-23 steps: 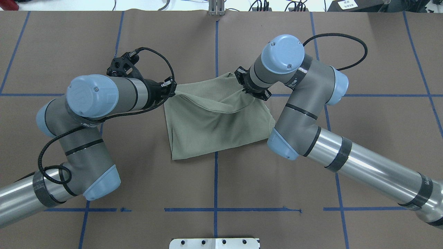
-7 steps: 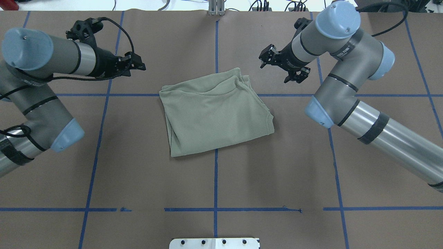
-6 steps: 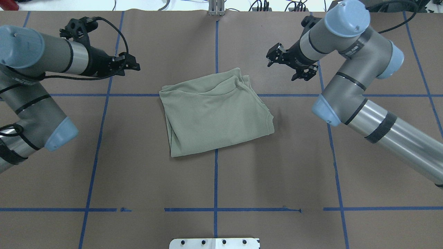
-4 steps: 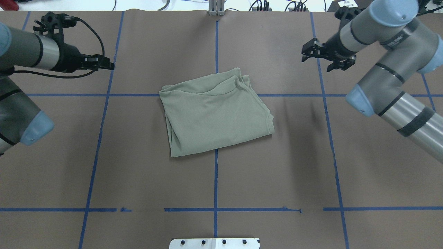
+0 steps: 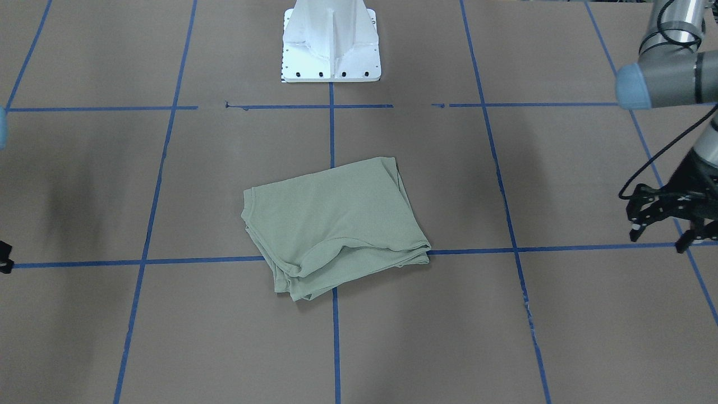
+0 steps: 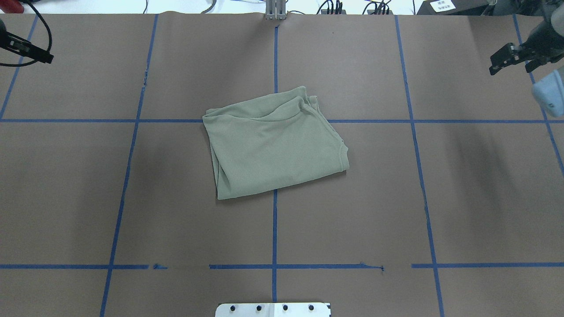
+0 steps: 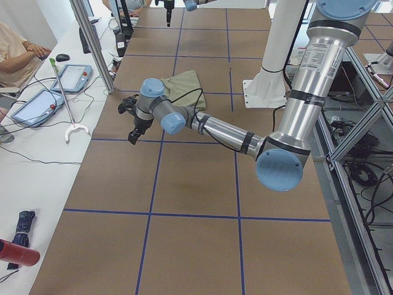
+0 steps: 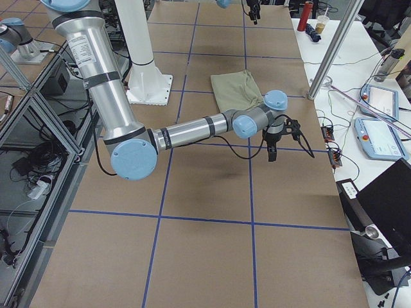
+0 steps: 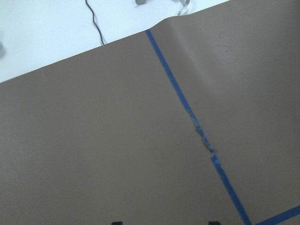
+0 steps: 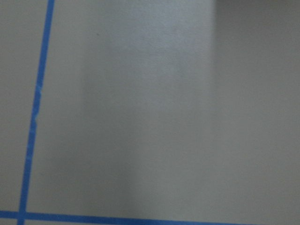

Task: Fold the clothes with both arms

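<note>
The green shirt (image 6: pixel 277 145) is lying folded into a compact, slightly skewed rectangle near the middle of the tabletop (image 6: pixel 176 211), straddling a crossing of the blue tape lines (image 6: pixel 275 66). Neither arm is touching it. The left hand (image 5: pixel 659 238) is hovering well off to 1 side, spread wide and empty. The right hand (image 6: pixel 509 59) is hanging at the opposite edge, also looking spread and empty. Both are probably keeping clear because the fold looks finished, with only its far edge showing loose layers.
</note>
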`<state>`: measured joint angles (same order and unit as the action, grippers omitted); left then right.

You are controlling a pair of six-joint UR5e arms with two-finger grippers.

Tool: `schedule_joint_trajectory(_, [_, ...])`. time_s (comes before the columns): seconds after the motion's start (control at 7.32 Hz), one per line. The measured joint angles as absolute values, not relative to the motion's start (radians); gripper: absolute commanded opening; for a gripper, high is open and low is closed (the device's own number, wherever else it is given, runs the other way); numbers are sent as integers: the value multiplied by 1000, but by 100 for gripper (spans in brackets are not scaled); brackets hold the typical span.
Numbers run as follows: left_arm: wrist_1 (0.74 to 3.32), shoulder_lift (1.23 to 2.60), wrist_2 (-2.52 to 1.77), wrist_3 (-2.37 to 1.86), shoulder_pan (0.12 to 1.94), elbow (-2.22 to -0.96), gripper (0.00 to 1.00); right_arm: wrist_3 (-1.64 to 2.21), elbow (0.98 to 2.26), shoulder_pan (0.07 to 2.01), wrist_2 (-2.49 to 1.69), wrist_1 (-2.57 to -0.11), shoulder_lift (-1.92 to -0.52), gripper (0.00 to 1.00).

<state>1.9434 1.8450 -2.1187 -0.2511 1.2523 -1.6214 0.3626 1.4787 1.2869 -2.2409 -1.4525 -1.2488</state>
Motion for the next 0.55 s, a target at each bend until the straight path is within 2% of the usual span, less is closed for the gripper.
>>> schedule_joint_trajectory(0.55, [1790,1790,-2341,-50,1368,-1589,100,200,1480,1383,-2338,-1501,-1394,100])
